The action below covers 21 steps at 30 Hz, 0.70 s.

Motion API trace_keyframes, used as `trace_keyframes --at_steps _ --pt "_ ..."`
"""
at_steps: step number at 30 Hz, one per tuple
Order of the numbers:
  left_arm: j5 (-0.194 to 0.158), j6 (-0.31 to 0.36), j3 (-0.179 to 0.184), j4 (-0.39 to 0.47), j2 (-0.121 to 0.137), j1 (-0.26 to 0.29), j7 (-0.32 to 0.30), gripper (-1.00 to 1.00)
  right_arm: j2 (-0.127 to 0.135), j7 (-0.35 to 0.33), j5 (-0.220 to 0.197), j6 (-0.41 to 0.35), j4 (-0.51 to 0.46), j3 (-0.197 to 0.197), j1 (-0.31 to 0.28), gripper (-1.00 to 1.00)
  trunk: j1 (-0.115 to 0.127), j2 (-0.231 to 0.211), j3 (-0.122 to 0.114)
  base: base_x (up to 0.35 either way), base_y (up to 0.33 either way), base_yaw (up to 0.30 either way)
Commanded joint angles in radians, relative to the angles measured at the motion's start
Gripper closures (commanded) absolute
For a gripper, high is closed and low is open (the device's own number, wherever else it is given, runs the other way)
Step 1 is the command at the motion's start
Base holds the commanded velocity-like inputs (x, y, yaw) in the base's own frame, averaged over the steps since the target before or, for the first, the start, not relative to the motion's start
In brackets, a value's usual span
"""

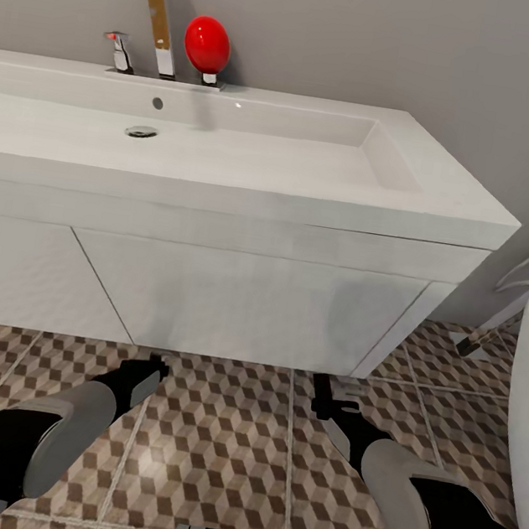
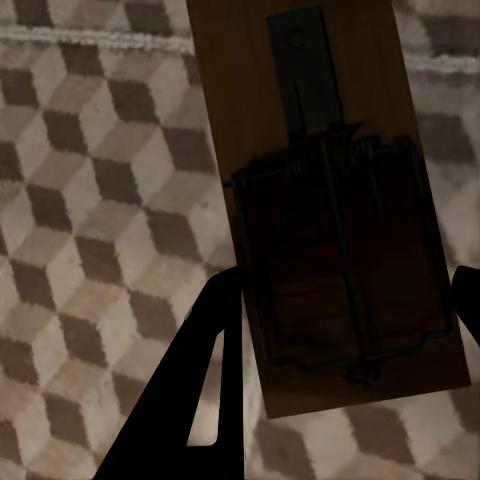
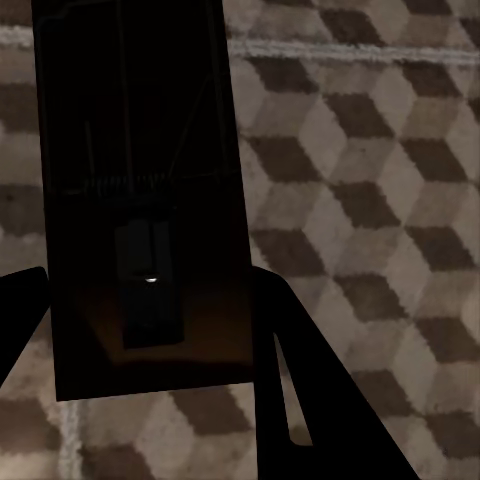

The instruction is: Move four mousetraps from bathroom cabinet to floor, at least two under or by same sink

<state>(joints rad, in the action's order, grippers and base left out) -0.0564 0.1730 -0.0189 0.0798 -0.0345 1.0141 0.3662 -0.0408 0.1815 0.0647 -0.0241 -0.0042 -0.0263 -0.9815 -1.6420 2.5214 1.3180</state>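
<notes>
L hand (image 2: 340,330) w/ mousetrap (image 2: 330,200), R hand (image 3: 150,330) likewise (over bathroom floor (image 1: 212,443))

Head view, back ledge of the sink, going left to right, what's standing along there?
chrome tap → gold and white slanted bar → red egg-shaped object

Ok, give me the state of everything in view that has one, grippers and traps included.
left gripper: shut on a mousetrap, low over the bathroom floor
left-hand mousetrap: held flat, above the tiles
right gripper: shut on a mousetrap
right-hand mousetrap: held flat, in shadow
bathroom sink: empty, dry
tap: not running
vanity: doors shut
</notes>
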Motion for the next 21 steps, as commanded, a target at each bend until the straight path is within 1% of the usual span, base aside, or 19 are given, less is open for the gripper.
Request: trace_keyframes --at_steps 1,3,5,7,9,16,18,21 --pt "-0.003 0.005 0.000 0.003 0.000 0.000 0.007 1.00 0.000 0.007 0.004 -0.002 0.000 -0.003 0.000 1.00 0.000 0.000 0.001 0.000 0.000 0.000" --pt "-0.002 -0.008 0.000 0.005 0.000 0.000 0.007 1.00 -0.001 0.007 0.004 -0.002 0.000 -0.003 0.000 1.00 0.000 0.000 0.001 0.000 0.000 0.000" --pt "-0.002 -0.061 -0.001 0.005 0.001 0.000 0.007 1.00 0.000 0.007 0.004 -0.002 0.000 -0.003 0.000 1.00 0.000 0.000 0.001 0.000 0.000 0.000" --pt "-0.002 -0.098 -0.001 0.004 0.000 0.000 0.007 1.00 0.000 0.007 0.004 -0.002 0.000 -0.003 0.000 1.00 0.000 0.000 0.001 0.000 0.000 0.000" --pt "-0.003 -0.120 -0.001 0.002 -0.002 -0.001 0.007 1.00 0.001 0.007 0.004 -0.002 0.000 -0.003 0.000 1.00 0.000 0.000 0.001 0.000 0.000 0.000" --pt "-0.006 -0.132 -0.001 -0.012 -0.016 -0.001 0.007 1.00 0.001 0.007 0.004 -0.002 0.000 -0.003 0.000 1.00 0.000 0.000 0.001 0.000 0.000 0.000" --pt "-0.006 -0.128 -0.001 -0.013 -0.019 -0.001 0.007 1.00 0.001 0.006 0.004 -0.002 0.000 -0.003 0.000 1.00 0.000 0.000 0.001 0.000 0.000 0.000" --pt "-0.007 -0.102 -0.002 -0.013 -0.031 -0.001 0.007 1.00 0.002 0.006 0.004 -0.002 0.000 -0.003 0.000 1.00 0.000 0.000 0.001 0.000 0.000 0.000"
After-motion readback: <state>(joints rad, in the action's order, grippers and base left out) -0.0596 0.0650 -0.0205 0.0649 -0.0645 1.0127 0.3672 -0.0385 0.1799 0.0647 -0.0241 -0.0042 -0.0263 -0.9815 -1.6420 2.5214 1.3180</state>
